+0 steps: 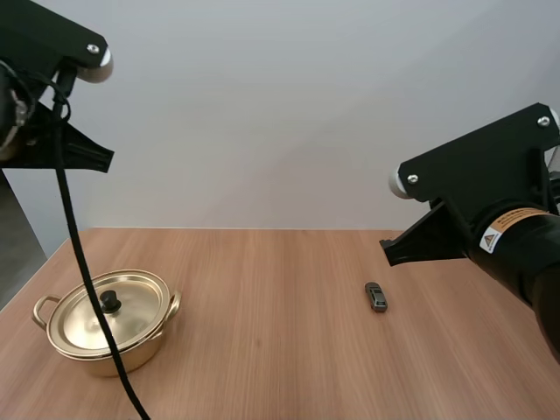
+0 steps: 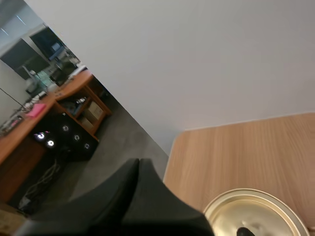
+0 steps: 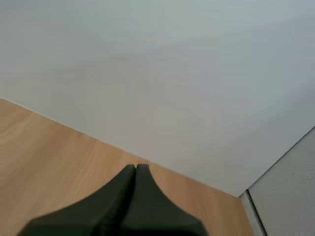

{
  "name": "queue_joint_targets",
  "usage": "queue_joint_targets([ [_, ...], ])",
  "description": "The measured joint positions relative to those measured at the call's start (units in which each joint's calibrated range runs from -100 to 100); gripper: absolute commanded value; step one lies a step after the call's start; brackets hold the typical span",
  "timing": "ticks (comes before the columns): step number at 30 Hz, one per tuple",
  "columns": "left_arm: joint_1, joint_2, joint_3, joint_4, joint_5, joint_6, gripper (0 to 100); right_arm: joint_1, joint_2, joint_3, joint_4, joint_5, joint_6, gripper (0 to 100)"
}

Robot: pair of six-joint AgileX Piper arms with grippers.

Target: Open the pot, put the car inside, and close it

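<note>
Left pincer [image 2: 139, 162] and right pincer [image 3: 135, 167] both pressed together, empty. Lidded pot [image 1: 107, 325] sits by the worktop's [image 1: 262, 350] near left corner, car [image 1: 376, 297] towards its right edge. Open left, centre over the knob [image 1: 110, 302]

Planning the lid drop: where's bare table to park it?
Widest free patch: the table between the pot and the car. It is also bare beyond the car toward the far edge, and on its near side. Crowded only at the pot, near the left edge.
</note>
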Motion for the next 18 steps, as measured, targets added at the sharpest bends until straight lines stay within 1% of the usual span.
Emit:
queue_joint_targets([
  [3,0.3,5.61,0.0,-3.21,1.04,0.59,0,0.7,0.0,0.0,1.78,3.61,0.0,0],
  [5,0.3,9.15,0.0,-3.63,2.47,0.47,0,1.09,0.0,0.0,2.7,4.9,0.0,0],
  [9,0.3,16.7,0.0,-1.34,4.99,1.39,0,1.56,0.0,0.0,3.77,6.78,0.0,0],
  [10,0.3,18.7,0.0,-0.93,5.64,1.39,1,1.62,0.0,0.0,3.93,6.97,0.0,0],
  [11,0.3,20.66,0.0,-0.81,6.28,1.39,5,1.69,0.0,0.0,4.41,6.97,0.0,0],
  [13,0.3,24.06,0.0,-1.4,6.26,1.39,19,1.69,0.0,0.0,5.0,7.38,0.0,0],
  [16,0.3,25.99,0.0,-2.0,7.27,1.39,49,1.69,0.21,0.0,5.77,7.8,0.0,0],
  [18,0.3,26.1,0.0,-2.24,7.7,1.39,72,1.69,0.21,0.0,6.46,7.8,0.0,0],
])
